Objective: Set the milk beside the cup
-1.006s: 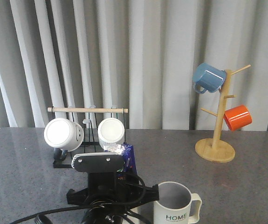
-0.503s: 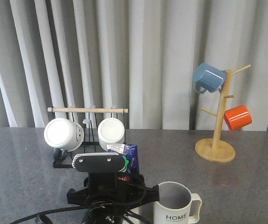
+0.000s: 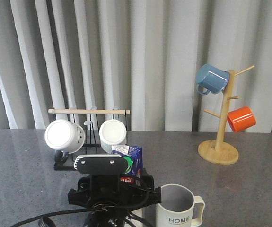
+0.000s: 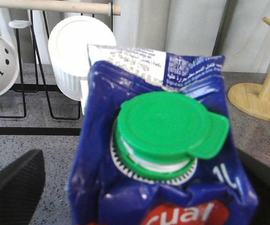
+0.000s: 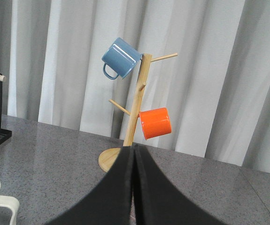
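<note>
1. Nearest, the left gripper (image 4: 139,206) is open around the milk (image 3: 132,161), which stands just left of the cup (image 3: 178,205).
2. Then the right gripper (image 5: 134,187) has its fingers pressed together, holding nothing.
3. Farther back stand the black rack (image 3: 72,163) with white mugs and the wooden mug tree (image 3: 218,151).

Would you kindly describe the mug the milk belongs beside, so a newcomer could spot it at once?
Start at the wooden mug tree at the table's right rear, then come toward the near edge. There stands the cup, upright, right of the left arm's milk. Unlike the white mugs lying on the black rack, it reads "HOME" in black.
</note>
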Controlling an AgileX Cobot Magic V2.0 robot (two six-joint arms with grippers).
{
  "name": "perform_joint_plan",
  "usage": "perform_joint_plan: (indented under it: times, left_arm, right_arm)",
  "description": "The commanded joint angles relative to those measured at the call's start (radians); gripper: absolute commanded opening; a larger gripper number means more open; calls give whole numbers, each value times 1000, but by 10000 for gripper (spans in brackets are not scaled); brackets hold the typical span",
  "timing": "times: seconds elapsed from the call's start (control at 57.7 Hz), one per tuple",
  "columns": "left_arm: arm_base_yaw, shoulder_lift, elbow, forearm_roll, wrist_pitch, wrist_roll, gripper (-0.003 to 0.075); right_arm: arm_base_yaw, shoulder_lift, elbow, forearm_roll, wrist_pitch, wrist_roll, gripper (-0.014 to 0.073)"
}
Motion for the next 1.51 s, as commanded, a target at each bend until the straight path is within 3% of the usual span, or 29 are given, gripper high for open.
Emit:
perform_joint_plan:
  times: [0.0, 0.295, 0.693, 0.936, 1.006, 1.058, 1.092, 1.162, 1.491]
  left_arm:
    - [-3, -45, -28, 54, -39, -5, 625]
    - [-3, -93, -28, 151, -38, -5, 510]
    - [-3, -269, -28, 153, -65, 13, 494]
    - [-3, -457, -28, -54, -120, 386, 465]
    - [-3, -499, -28, -99, -127, 469, 413]
    - [-3, -526, -28, -131, -128, 498, 322]
    - [-3, -545, -28, -156, -126, 500, 238]
    - [-3, -579, -28, -214, -126, 500, -9]
    - [-3, -600, -28, -215, -133, 502, -8]
  right_arm:
    - [-5, 2, -31, -5, -67, -4, -8]
    - [-5, 2, -31, -5, -67, -4, -8]
    - [-5, 2, -31, -5, -66, -4, -8]
    - [-5, 2, -31, -5, -66, -4, -8]
    - [-5, 2, -31, -5, -66, -4, -8]
    - [-5, 2, -31, -5, -66, -4, -8]
    - [-5, 2, -31, -5, -66, -4, -8]
    - [-5, 2, -31, -5, -66, -4, -8]
    - [-5, 2, -31, -5, -70, -4, -8]
